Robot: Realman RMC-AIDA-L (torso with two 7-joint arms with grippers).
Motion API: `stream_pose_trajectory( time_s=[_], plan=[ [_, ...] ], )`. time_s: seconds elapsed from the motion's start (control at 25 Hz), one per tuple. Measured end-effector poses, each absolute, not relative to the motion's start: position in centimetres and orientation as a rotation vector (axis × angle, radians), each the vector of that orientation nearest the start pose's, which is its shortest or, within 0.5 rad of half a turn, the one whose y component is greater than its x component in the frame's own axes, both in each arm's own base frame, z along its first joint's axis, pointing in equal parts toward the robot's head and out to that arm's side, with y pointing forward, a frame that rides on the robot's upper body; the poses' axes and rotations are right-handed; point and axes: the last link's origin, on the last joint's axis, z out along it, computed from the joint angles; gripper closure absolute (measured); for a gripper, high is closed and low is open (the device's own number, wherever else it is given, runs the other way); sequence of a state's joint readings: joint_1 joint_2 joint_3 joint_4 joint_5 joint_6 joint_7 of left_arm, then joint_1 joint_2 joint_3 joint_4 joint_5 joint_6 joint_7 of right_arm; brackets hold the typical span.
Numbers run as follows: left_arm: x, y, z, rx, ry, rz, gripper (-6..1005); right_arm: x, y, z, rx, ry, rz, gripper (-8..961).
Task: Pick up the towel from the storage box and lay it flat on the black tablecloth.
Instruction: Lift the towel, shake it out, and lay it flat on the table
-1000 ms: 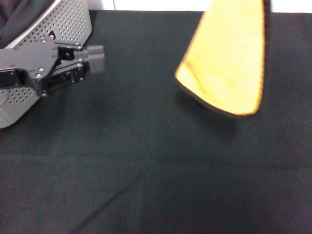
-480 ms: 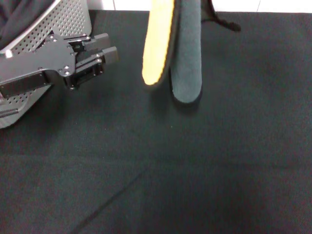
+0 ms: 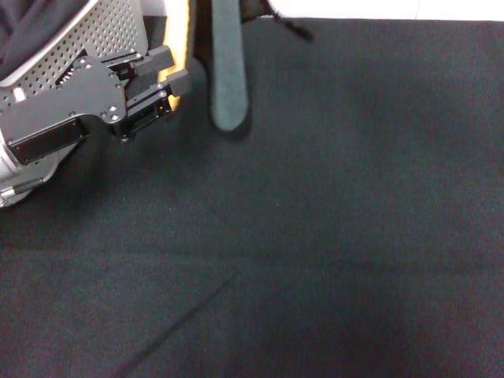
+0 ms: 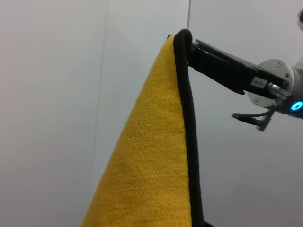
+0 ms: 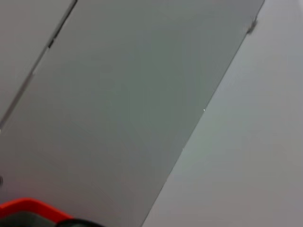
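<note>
The towel [image 3: 228, 71] hangs from above the frame at the back of the black tablecloth [image 3: 315, 236], folded lengthwise, with the grey-green face on the right and the orange-yellow face [image 3: 180, 35] on the left. In the left wrist view the towel [image 4: 151, 156] shows its yellow face and black hem. Its top corner is pinched in my right gripper [image 4: 188, 43], which is out of the head view. My left gripper [image 3: 175, 69] is open in front of the storage box [image 3: 118, 27], and its fingertips reach the towel's yellow edge.
Rumpled black fabric [image 3: 20, 27] lies in the storage box at the back left. A dark cable [image 3: 290, 27] of the right arm hangs at the back edge. The tablecloth covers all the table in view.
The hanging towel has swung from the back right to the left, up to the left gripper. The left gripper has come down a little and moved right towards it.
</note>
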State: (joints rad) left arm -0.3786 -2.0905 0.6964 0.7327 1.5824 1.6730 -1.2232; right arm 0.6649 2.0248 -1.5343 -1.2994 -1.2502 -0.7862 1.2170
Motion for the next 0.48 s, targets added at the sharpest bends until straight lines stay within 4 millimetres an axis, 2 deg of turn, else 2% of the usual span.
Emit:
stream_pose_trajectory(
  time_s=[0.48],
  plan=[
    [-26.9,31.6,3.8,-2.355,-0.399,-1.029,574,1.2,40.9,1.4,-2.316,-0.393,0.858,940]
  ],
)
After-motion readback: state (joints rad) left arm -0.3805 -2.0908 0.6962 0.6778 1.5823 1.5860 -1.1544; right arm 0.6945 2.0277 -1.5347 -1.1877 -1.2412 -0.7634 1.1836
